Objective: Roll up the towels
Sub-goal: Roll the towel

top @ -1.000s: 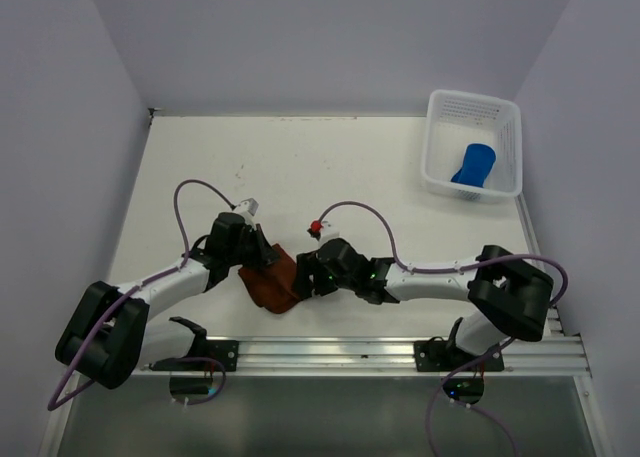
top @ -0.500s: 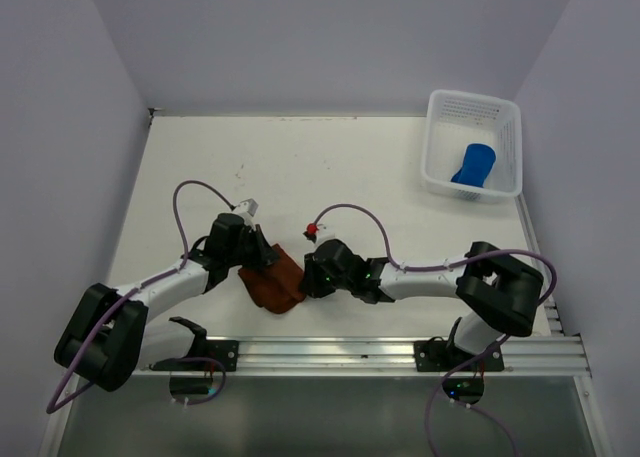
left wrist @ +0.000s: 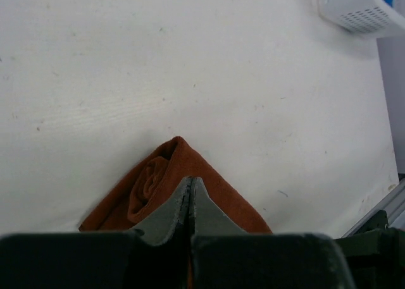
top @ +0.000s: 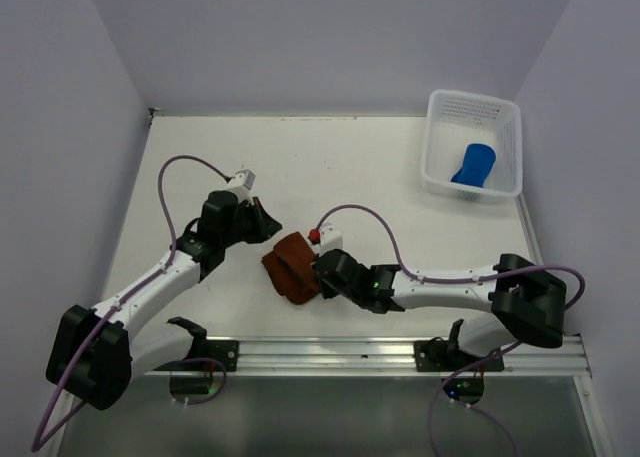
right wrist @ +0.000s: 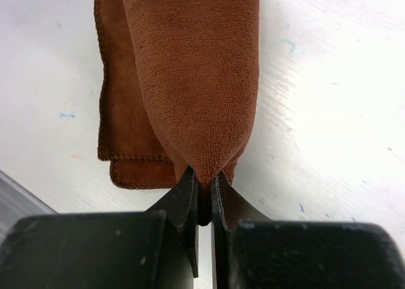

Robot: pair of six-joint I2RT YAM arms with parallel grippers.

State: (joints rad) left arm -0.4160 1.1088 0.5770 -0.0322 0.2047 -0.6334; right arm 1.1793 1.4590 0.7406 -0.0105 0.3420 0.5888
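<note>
The rust-brown towel (top: 291,267) lies partly rolled on the white table, between the two arms near the front. My right gripper (top: 318,277) is shut on a fold at its right end; in the right wrist view the towel (right wrist: 190,80) bulges out from the pinched jaws of the right gripper (right wrist: 204,183). My left gripper (top: 268,229) is shut and empty, up and to the left of the towel and apart from it. In the left wrist view the closed left gripper (left wrist: 190,181) is above the towel (left wrist: 149,181), whose rolled end shows. The blue towel (top: 474,164) sits rolled in the basket.
The white perforated basket (top: 470,96) stands at the back right, and its corner (left wrist: 361,7) shows in the left wrist view. A metal rail (top: 400,352) runs along the near table edge. Pale walls close in the left, right and far sides.
My right gripper has closed on the brown towel's end. The left gripper has drawn back up, off the towel. The towel has shifted slightly right.
</note>
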